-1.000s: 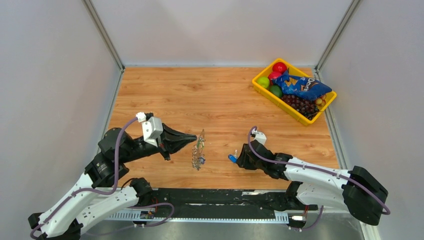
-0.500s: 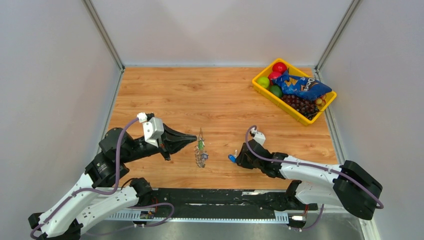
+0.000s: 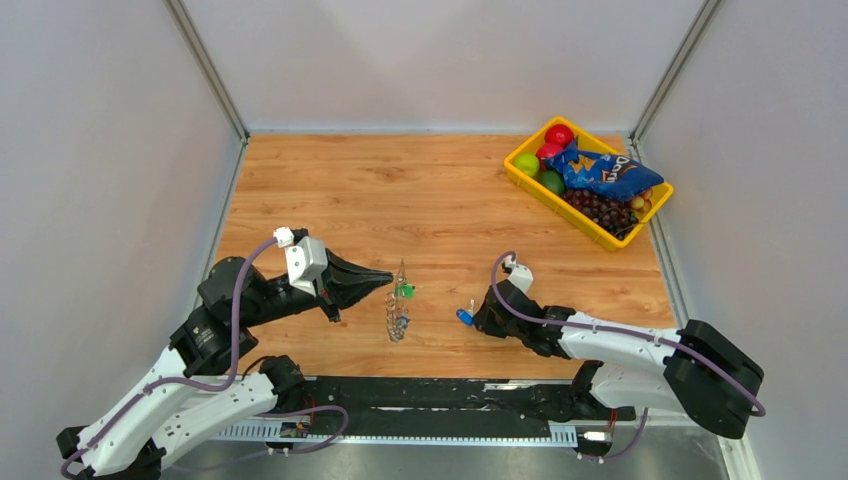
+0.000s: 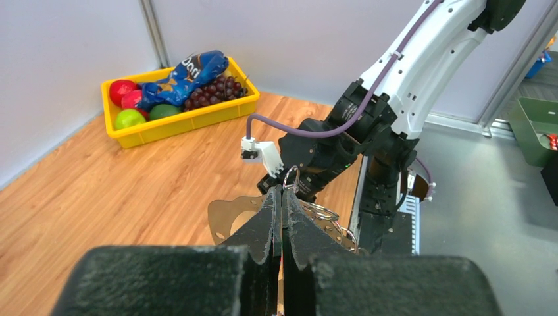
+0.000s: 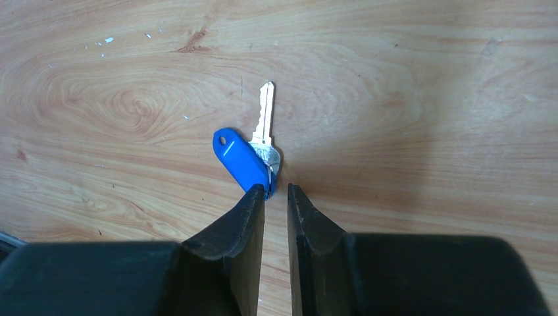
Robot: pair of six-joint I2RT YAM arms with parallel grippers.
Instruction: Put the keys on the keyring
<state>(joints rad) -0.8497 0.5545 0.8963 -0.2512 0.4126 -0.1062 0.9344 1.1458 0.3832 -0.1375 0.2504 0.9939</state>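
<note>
From above, the left gripper (image 3: 388, 278) sits left of centre in the lower half of the frame. It is pinched closed on the keyring (image 3: 400, 300), whose chain hangs below the tips with a green key (image 3: 407, 291) against it. To its right, the right gripper (image 3: 472, 314) is low over the table (image 3: 400, 190), with a blue key (image 3: 465, 317) at its tips. A yellow tray (image 3: 512, 160) sits at the upper right.

In the left wrist view, the fingers (image 4: 266, 217) are pressed together at centre, and the keyring (image 4: 291, 178) stands up from their tips.

In the right wrist view, the right gripper (image 5: 275, 194) shows a narrow slit with bare wood between the fingers. The blue key (image 5: 238, 160) lies flat just ahead of them, its cap touching the left-hand fingertip. It is not nipped.
</note>
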